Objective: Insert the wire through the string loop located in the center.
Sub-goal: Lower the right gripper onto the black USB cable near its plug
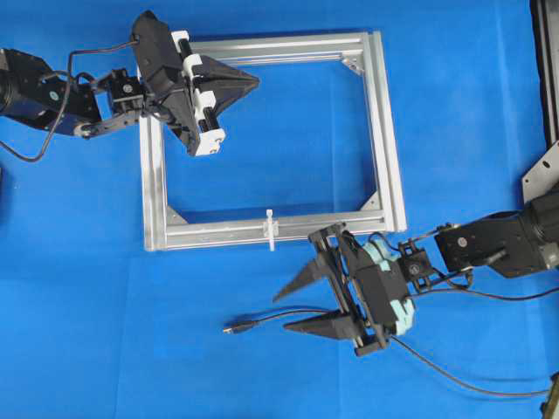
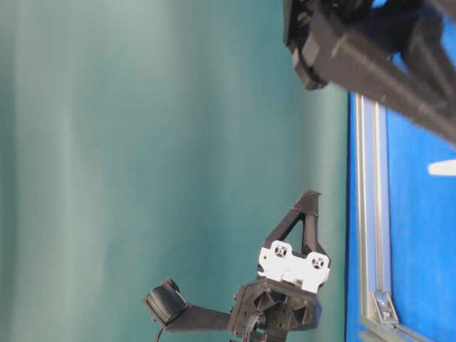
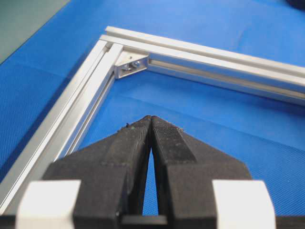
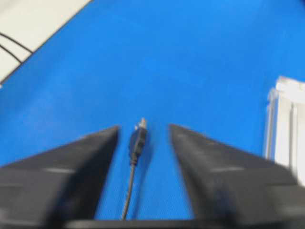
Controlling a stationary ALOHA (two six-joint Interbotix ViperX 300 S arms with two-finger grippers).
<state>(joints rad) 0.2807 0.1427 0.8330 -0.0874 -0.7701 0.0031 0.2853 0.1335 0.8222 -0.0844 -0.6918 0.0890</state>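
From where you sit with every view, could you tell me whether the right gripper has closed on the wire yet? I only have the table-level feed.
Observer: Not yet. The right gripper is open, and the wire lies on the cloth between its fingers, plug forward.
Operator: Thank you. Where is the string loop, please?
Observer: The string loop stands across the middle of the frame's near bar, apart from the plug.
Operator: And the left gripper?
Observer: The left gripper is shut on nothing, above the cloth inside the frame's corner.
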